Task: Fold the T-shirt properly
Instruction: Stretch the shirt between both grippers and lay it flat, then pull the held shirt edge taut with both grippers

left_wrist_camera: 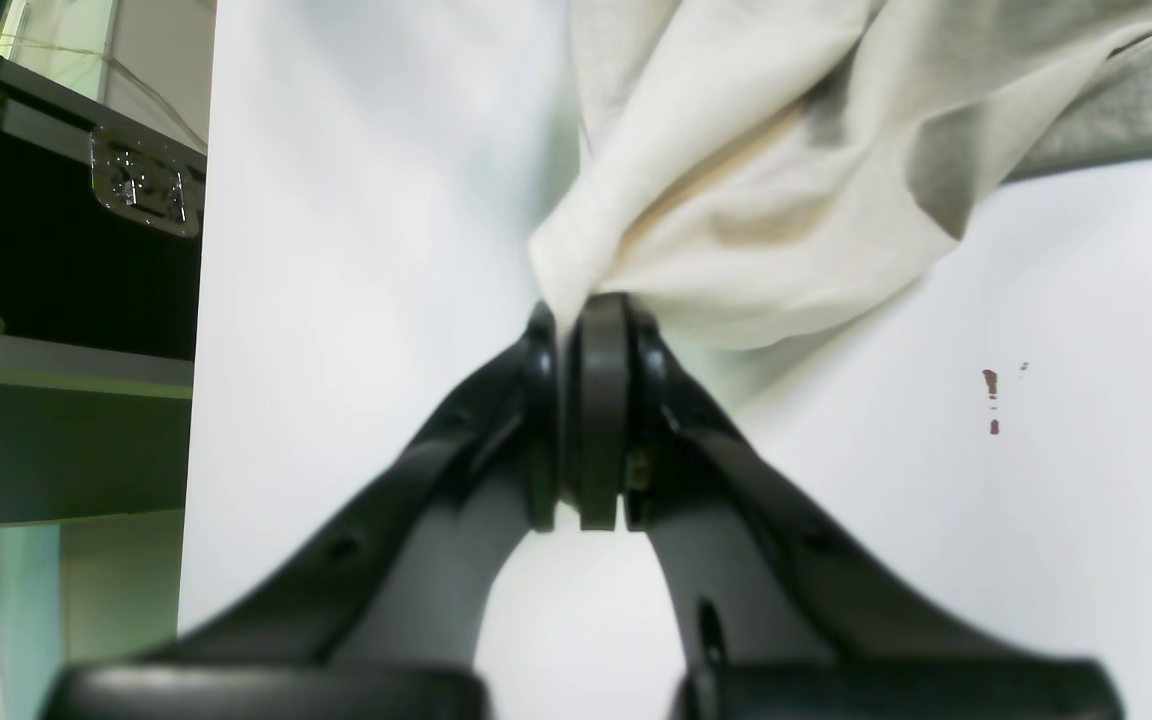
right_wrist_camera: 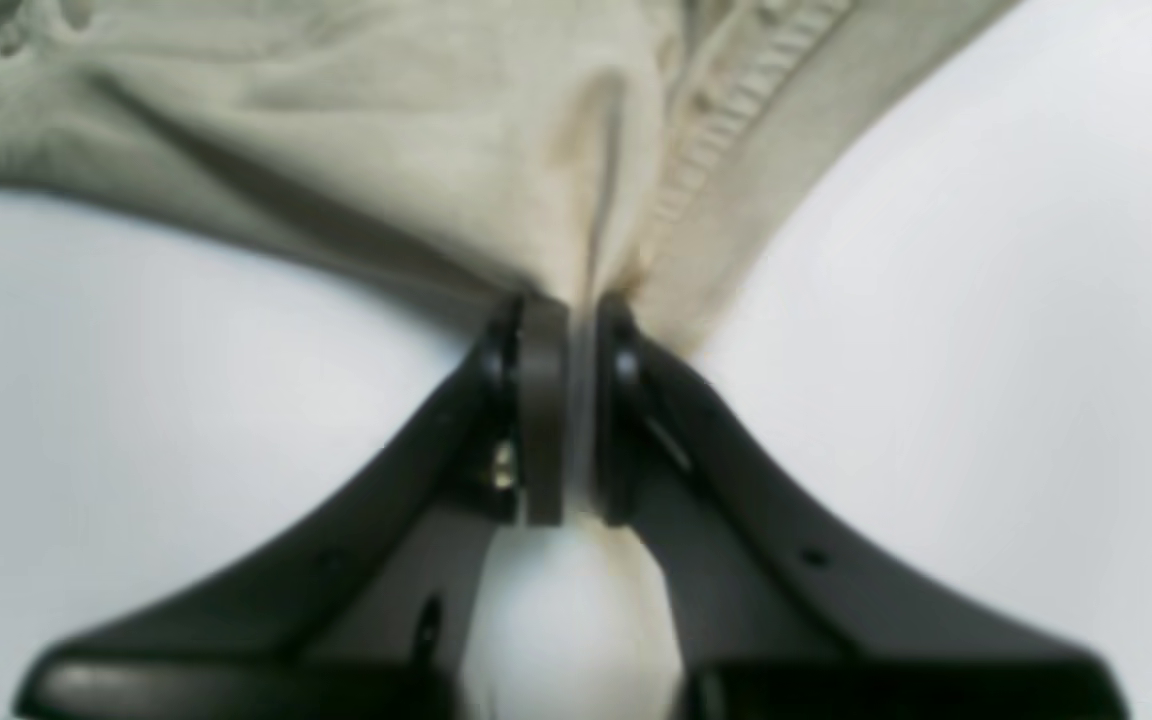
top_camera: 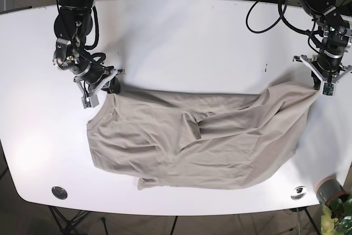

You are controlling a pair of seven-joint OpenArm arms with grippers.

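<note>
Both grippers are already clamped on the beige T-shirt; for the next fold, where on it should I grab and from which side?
Judging by the base view, the bottom hem of the beige T-shirt, near its corners, coming straight down from above. Its near part still lies on the white table, so only a top pinch works. The left gripper and right gripper hold the far edge.

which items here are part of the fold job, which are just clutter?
Job:
T-shirt
left tool, shut on the shirt
right tool, shut on the shirt
table

Clutter:
black case beside the table
metal can by the table corner
</note>
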